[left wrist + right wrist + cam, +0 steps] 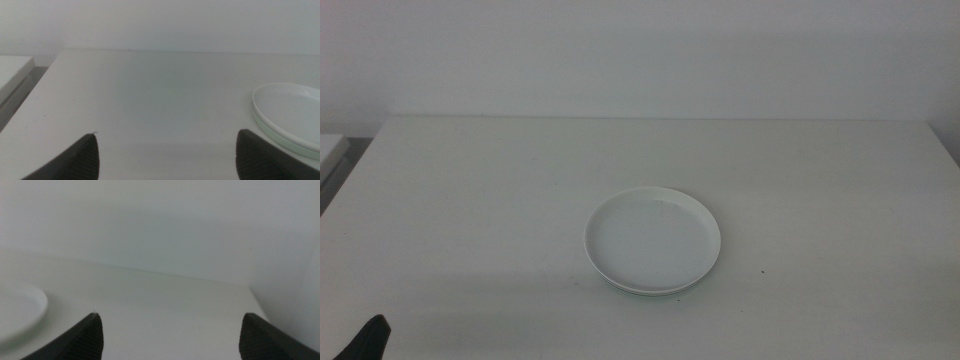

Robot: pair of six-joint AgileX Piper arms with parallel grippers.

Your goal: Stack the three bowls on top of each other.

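White bowl on top, both arms back

White dish [652,240] sits near the table's [470,200] centre, a pale green rim showing beneath it in the left wrist view; a third bowl cannot be made out. From the left gripper [165,155], jaws spread wide, the stack [290,117] lies at about two o'clock, near. Right gripper [170,335], equally wide, sees it [20,312] at ten o'clock. Neither holds anything. Stacking looks largely finished.
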